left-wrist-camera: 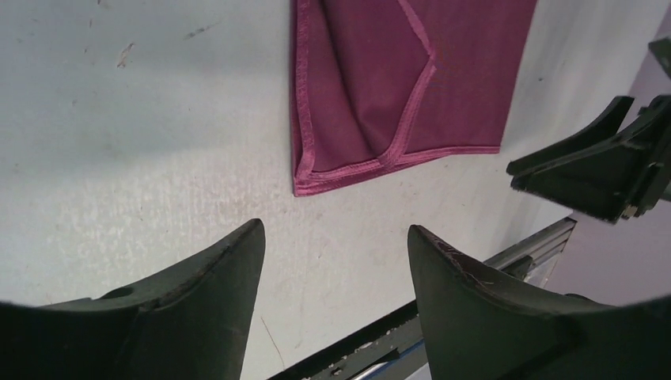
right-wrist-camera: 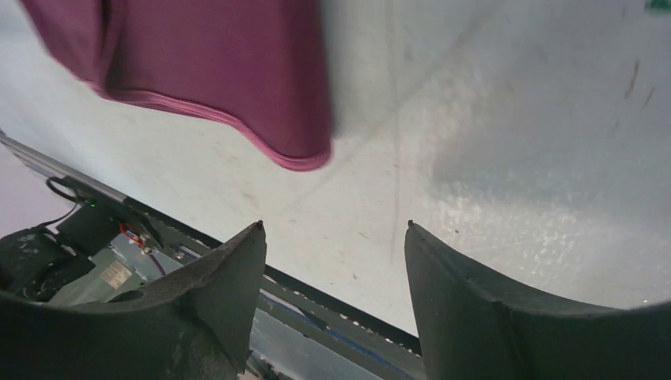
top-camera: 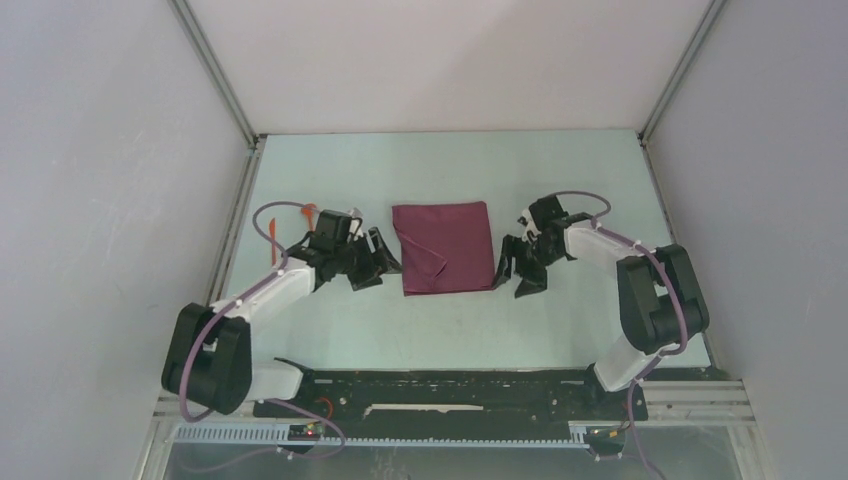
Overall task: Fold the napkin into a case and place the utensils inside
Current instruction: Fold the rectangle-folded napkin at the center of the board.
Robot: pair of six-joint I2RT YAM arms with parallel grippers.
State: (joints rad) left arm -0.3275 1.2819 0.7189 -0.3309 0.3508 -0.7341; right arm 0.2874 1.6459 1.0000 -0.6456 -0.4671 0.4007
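The maroon napkin (top-camera: 445, 246) lies folded in a rough rectangle at the table's middle, one flap turned over its left half. It also shows in the left wrist view (left-wrist-camera: 403, 87) and in the right wrist view (right-wrist-camera: 206, 59). My left gripper (top-camera: 377, 262) is open and empty just left of the napkin's near left corner. My right gripper (top-camera: 518, 268) is open and empty just right of its near right corner. Neither touches the cloth. Orange utensils (top-camera: 278, 228) lie at the far left behind my left arm, partly hidden.
The grey walls of the enclosure stand on three sides. A black rail with the arm bases (top-camera: 450, 390) runs along the near edge. The right gripper's fingers (left-wrist-camera: 585, 166) show in the left wrist view.
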